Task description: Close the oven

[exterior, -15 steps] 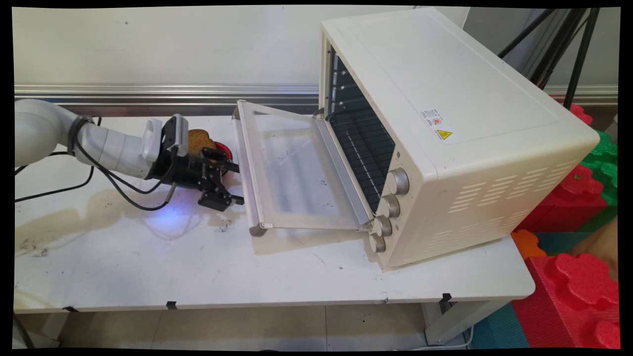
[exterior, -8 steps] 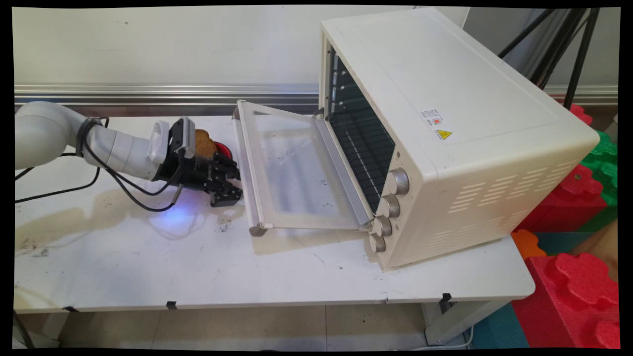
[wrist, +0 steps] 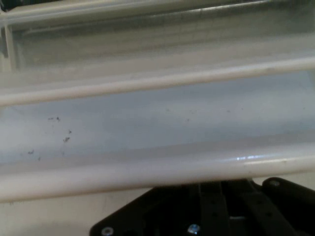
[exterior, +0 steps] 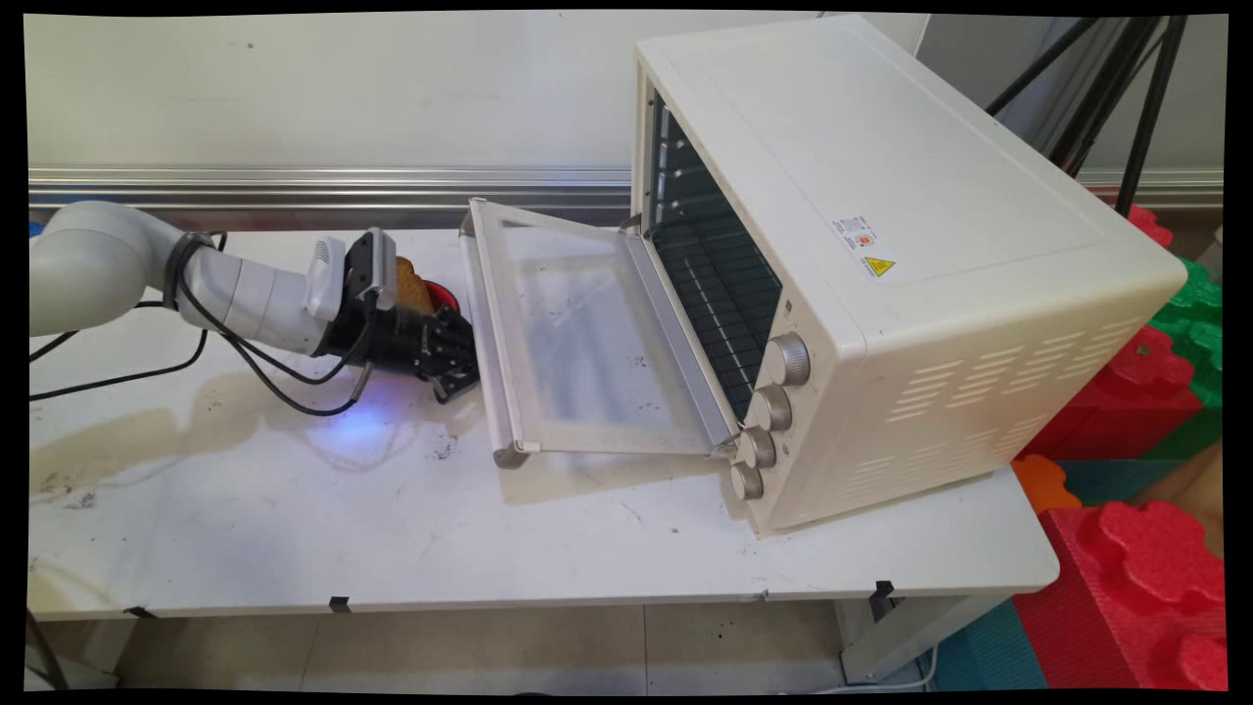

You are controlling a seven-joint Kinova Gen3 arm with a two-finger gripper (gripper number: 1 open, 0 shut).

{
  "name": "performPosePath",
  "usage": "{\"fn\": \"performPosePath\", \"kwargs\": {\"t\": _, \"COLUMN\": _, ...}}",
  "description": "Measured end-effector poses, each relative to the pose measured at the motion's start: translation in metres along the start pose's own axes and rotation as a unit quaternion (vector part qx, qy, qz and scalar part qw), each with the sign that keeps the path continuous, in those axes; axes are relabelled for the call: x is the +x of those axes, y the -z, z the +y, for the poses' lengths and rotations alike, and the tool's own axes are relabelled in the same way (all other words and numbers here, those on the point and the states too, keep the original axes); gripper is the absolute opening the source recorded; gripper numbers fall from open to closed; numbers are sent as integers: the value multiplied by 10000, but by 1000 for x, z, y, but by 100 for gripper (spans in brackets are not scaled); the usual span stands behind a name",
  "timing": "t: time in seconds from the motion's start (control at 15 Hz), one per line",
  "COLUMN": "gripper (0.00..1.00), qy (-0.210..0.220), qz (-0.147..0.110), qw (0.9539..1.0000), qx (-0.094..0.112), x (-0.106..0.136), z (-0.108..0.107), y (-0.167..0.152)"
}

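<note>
Oven door (exterior: 587, 333) handle (wrist: 147, 169) | just before gripper (exterior: 460, 377), low

Your end effector (exterior: 458, 377) sat just left of the oven door (exterior: 578, 333), with toast (exterior: 412, 286) on the desk (exterior: 294, 509) behind it.

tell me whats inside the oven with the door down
Through the open door the oven shows a dark wire rack and side rail slots. No food shows on the visible rack. The cavity's right side and back are hidden by the oven's own body.
</note>
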Motion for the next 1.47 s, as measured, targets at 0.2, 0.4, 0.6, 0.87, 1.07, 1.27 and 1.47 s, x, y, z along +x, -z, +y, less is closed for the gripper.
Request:
{"fn": "performPosePath", "kwargs": {"t": 0.2, "gripper": 0, "qy": 12, "qz": 75, "qw": 10000, "qx": -7, "x": 3, "z": 0, "y": -2}}
{"fn": "performPosePath", "kwargs": {"t": 0.4, "gripper": 0, "qy": 19, "qz": 171, "qw": 9999, "qx": -7, "x": 8, "z": 0, "y": -3}}
{"fn": "performPosePath", "kwargs": {"t": 0.6, "gripper": 0, "qy": -4, "qz": 306, "qw": 9995, "qx": -9, "x": 14, "z": 0, "y": -4}}
{"fn": "performPosePath", "kwargs": {"t": 0.87, "gripper": 0, "qy": -57, "qz": 485, "qw": 9988, "qx": 0, "x": 25, "z": -1, "y": -3}}
{"fn": "performPosePath", "kwargs": {"t": 1.07, "gripper": 0, "qy": -102, "qz": 642, "qw": 9979, "qx": 19, "x": 36, "z": -2, "y": -3}}
{"fn": "performPosePath", "kwargs": {"t": 1.27, "gripper": 0, "qy": -123, "qz": 747, "qw": 9971, "qx": 33, "x": 44, "z": -4, "y": -3}}
{"fn": "performPosePath", "kwargs": {"t": 1.47, "gripper": 0, "qy": -144, "qz": 866, "qw": 9961, "qx": 43, "x": 55, "z": -6, "y": -5}}
